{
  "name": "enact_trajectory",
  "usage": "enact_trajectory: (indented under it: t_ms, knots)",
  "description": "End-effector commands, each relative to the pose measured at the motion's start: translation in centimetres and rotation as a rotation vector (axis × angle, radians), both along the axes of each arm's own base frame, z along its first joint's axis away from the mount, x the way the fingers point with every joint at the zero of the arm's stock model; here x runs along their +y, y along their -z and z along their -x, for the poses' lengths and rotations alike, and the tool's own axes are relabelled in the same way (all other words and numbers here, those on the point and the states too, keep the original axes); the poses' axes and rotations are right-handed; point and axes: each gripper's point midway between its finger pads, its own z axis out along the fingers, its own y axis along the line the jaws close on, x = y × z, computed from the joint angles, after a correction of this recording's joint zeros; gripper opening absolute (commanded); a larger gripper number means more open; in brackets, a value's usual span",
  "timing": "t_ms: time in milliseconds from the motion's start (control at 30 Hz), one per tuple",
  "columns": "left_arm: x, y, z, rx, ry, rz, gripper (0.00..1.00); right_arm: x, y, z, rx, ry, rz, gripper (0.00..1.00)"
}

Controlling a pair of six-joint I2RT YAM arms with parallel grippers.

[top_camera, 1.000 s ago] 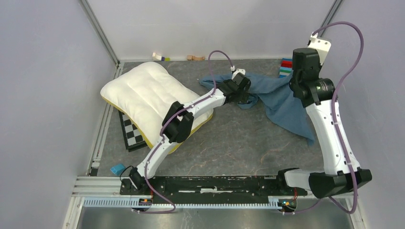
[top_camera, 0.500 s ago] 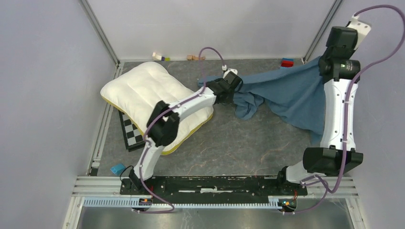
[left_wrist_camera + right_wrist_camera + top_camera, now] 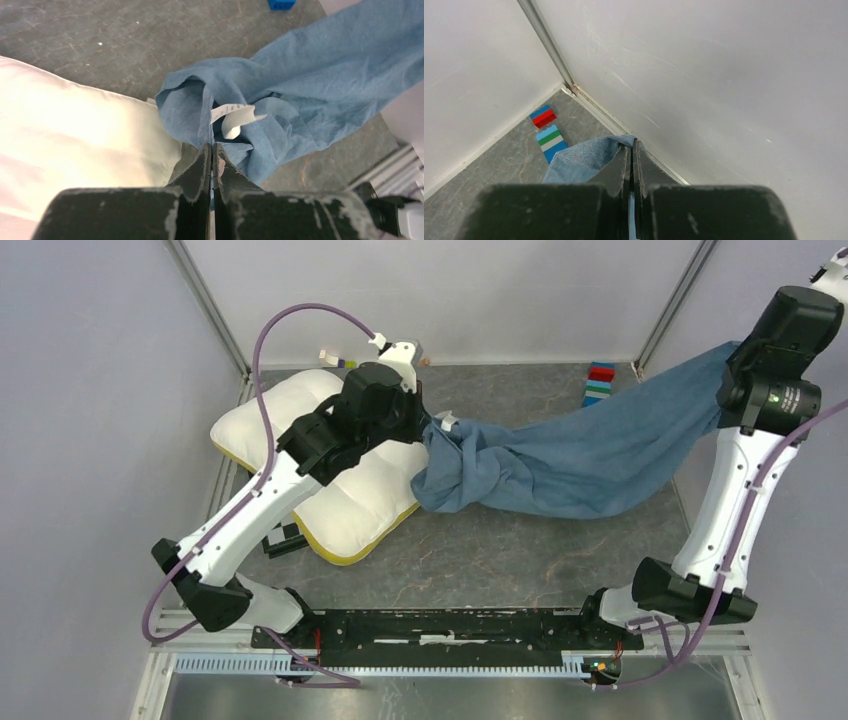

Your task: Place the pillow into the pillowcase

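Top external alone shows pillowcase [image 3: 580, 455] stretched, left claw [image 3: 211, 148], right claw [image 3: 631, 146] each pinching it

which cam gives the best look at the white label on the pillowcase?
Left wrist: the white label sits close and sharp just beyond the left hand, sticking out of the bunched pillowcase. Top external shows it only as a small white fleck. Right wrist shows just a pinched pillowcase corner, no label.

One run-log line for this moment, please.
left hand: shut on pillowcase | right hand: shut on pillowcase, raised | pillowcase: stretched between both | pillow: not inside
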Motion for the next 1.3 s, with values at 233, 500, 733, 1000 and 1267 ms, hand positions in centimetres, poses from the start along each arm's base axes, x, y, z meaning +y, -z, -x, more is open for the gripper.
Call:
enact_trajectory:
  t_ms: [233, 500, 733, 1000, 1267]
  knots:
    - [1.5, -0.8, 7.8, 0.075, 0.243, 0.046, 0.02, 2.7, -11.1, 11.6, -0.273, 0.059, 0.204, 0.0]
    - [-2.5, 15.5, 7.5, 0.472, 0.264, -0.078, 0.02, -1.3, 8.8, -1.6, 0.272, -0.01, -0.027, 0.0]
    - [-3.4, 21.2, 7.3, 0.558, 0.234, -0.108, 0.37, 3.6, 17.6, -4.3, 0.392, -0.16, -0.054, 0.81]
    - [0.1, 15.9, 4.6, 0.364, 0.078, -0.177, 0.72, 15.7, 18.6, -4.1, 0.294, -0.478, -0.078, 0.9]
    - [4.9, 16.7, 0.1, 0.337, -0.098, -0.248, 0.96, 34.1, 25.7, -2.6, 0.344, -0.978, -0.127, 0.87]
